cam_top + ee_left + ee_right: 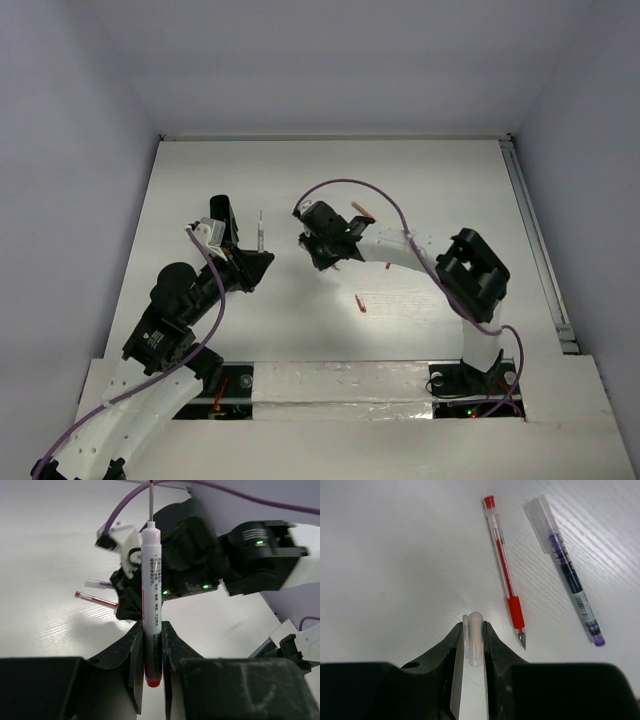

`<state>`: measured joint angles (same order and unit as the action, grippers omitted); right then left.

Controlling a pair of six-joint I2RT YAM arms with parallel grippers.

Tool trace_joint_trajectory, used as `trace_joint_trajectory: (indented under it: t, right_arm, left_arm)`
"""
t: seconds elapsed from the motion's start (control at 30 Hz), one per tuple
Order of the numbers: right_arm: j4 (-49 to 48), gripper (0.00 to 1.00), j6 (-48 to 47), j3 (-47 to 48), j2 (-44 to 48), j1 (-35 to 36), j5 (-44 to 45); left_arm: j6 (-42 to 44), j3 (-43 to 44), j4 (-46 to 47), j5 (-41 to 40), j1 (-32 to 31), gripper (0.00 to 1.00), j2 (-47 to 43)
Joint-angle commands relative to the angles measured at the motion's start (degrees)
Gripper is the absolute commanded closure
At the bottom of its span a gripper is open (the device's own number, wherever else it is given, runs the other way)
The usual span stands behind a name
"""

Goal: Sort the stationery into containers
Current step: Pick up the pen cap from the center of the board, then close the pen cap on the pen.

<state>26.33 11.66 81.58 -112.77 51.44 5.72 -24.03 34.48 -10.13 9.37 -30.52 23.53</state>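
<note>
Left end effector (152, 635): clamping a white pen (151, 575) by its lower barrel, the pen standing upright. Red plug at the bottom end, thin bare metal tip pointing up, no cap on it. It is hanging above the bench (450, 180), left of the middle, well away from every edge.

Right end effector (472, 636): pinching a clear cap (473, 642) between closed fingers, hovering above the bench near the middle, a little toward the far edge. The two end effectors are facing each other at close range, not touching.

Lying loose on the bench beside the right end effector: a red pen (504, 565), uncapped, with a red grip, and a dark pen (568, 577) wearing a clear cap. The two are lying near each other, apart. A tiny red piece (361, 304) is sitting nearer the near edge, right of centre.

Container: a black one is standing on the bench behind the left end effector, partly hidden, so nothing can be counted as sorted from here.

Step in hand, as I am reading it: a preparatory one, bringing the cap to the bare tip before the pen goes anywhere. The next move is calling for the cap's open mouth to line up straight with the tip. The needle looks thin, so an off-axis push risks bending it or twisting the pen in the grip.

Writing: the white pen is carrying lines of small print along its barrel, and the dark pen has a printed label band. Both are too small to read, and no brand can be made out.
</note>
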Motion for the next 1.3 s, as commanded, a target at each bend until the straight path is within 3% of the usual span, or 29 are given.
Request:
trace_joint_trajectory:
  t: [0.0, 0.2, 0.53, 1.27]
  right_arm:
    - [-10.39, 1.00, 3.01, -1.68, 10.45, 0.33, -0.10]
    - [-22.97, 1.00, 7.92, -3.62, 19.33, 0.33, 3.07]
    - [-45.21, 1.00, 18.57, -5.91, 25.49, -1.61, -2.98]
    - [-56.47, 1.00, 29.82, -5.47, 22.16, -1.61, -15.47]
  left_arm:
    - [0.56, 0.68, 2.04, -0.14, 0.11, 1.00, 0.20]
    - [0.30, 0.41, 2.13, 0.13, 0.11, 1.00, 0.99]
    - [-0.14, 0.06, 2.40, 0.21, 0.11, 1.00, 1.08]
    - [-0.40, -0.38, 2.84, 1.36, 0.11, 1.00, 2.49]
